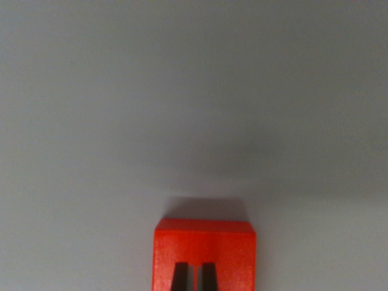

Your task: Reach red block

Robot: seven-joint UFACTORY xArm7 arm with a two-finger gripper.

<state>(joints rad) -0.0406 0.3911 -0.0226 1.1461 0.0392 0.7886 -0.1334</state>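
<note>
A: Wrist view shows almost nothing but a plain grey surface [194, 91], with the red block [205, 254] at the bottom edge, a little right of centre and cut off by the frame. Its soft shadow lies on the far side of it, just above its top edge in the picture.

B: And the gripper [193, 277]?

A: Two dark tapering shapes show against the red block's lower face, close together with a thin red sliver between them. I take them for the fingertips, but they could be slots in the block itself. So I cannot tell whether the jaws stand wide or narrow, nor whether they touch the block.

B: Then where does the block sit relative to the tool?

A: If those shapes are the tips, the red block is right at them, seemingly just beyond or beneath. Everything away from the block is bare grey.

B: How should the reach be finished well?

A: Judging from this alone: go slowly, keep the red block centred rather than drifting to the wrist view's right, and avoid nudging it across the smooth surface, where it looks likely to slide.
</note>
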